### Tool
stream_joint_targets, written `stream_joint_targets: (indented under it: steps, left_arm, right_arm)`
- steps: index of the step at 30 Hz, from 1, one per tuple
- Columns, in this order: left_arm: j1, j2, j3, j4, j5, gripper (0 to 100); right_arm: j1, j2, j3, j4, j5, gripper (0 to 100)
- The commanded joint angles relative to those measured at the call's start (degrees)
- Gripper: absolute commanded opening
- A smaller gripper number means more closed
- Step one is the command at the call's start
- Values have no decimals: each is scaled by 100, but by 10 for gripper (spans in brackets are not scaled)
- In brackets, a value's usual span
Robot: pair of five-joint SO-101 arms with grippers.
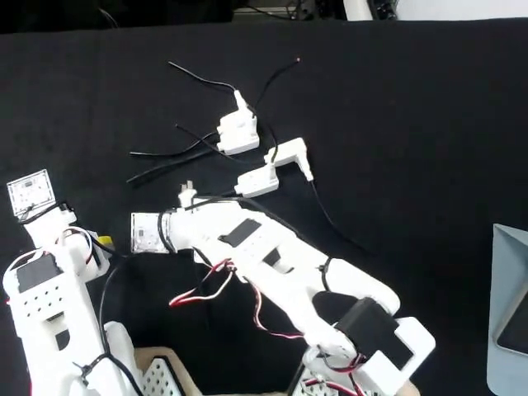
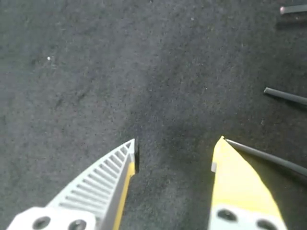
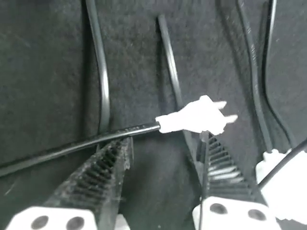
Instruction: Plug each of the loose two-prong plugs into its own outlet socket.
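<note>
Loose plug [image 3: 194, 119] lies flat on the black desk [image 1: 412, 124], just before the right hand [image 3: 165, 139], long axis toward the far edge, prongs pointing away from the arms. Contact is hard to judge: fingers spread wide, nothing pinched. Left hand [image 2: 177, 143] gapes, empty.

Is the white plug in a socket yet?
No, the plug lies loose on the table with both prongs bare.
</note>
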Motion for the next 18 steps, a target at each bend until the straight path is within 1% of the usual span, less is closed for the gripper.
stream_joint_targets:
  steps: [1,7,18]
  left_arm:
    - [-57,-26,-40,-53,-44,256]
    - [-57,-26,13,-79,-44,256]
    - [-57,-26,13,-79,-44,256]
  right_arm:
    - [-123,48,-286,-299,-62,223]
    - [-211,532,-295,-818,-44,220]
    - [-220,646,-576,-818,-35,219]
